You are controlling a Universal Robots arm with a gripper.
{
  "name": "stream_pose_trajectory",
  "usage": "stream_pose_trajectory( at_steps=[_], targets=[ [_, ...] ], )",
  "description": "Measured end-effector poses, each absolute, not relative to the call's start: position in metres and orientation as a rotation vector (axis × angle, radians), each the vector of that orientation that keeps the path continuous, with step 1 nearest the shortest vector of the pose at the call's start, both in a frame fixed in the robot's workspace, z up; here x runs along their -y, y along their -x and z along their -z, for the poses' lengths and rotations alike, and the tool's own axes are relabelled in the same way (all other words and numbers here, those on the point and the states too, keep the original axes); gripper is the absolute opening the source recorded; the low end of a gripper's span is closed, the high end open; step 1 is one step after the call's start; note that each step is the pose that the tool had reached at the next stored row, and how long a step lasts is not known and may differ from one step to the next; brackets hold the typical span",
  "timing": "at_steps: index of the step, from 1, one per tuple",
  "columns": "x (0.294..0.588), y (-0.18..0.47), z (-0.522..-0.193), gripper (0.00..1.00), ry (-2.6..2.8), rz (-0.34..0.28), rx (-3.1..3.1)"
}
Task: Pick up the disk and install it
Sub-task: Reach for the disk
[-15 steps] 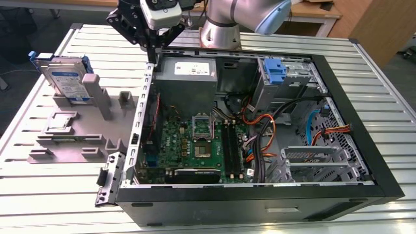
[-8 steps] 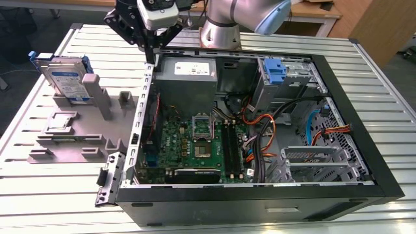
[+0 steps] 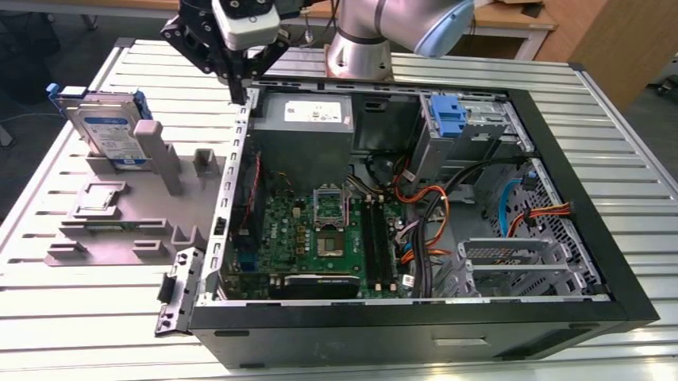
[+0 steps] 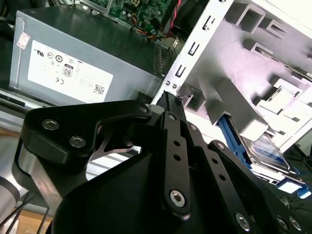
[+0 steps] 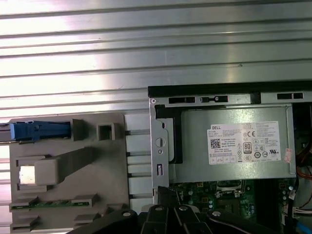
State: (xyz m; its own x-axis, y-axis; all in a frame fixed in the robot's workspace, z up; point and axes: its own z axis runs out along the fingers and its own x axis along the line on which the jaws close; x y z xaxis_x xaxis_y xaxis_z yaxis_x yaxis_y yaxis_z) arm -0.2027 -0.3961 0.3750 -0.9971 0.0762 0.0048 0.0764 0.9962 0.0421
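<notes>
The disk (image 3: 108, 133), a silver drive with a white-and-blue label in a blue carrier, stands on edge in a grey fixture (image 3: 117, 230) at the exterior view's left, outside the computer case. In the first wrist view its blue carrier edge (image 5: 39, 130) shows from above. In the second wrist view the disk (image 4: 265, 148) sits beyond a grey fixture post. My gripper (image 3: 236, 89) hangs over the case's left wall beside the power supply, to the right of the disk and apart from it. Its fingers (image 4: 168, 100) meet at a point, shut with nothing between them.
The open black computer case (image 3: 424, 325) lies on a slatted metal table (image 3: 593, 349). Inside are a grey power supply (image 3: 307, 119), a green motherboard (image 3: 317, 238), coloured cables (image 3: 434, 206) and a bare blue bracket (image 3: 449, 117) in the drive bay at the back right.
</notes>
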Motion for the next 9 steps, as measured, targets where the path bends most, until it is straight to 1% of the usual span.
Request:
stream_pose_trajectory(
  at_steps=[9],
  targets=[
    [0.383, 0.239, -0.373, 0.10, 0.120, 0.067, 3.136]
  ],
)
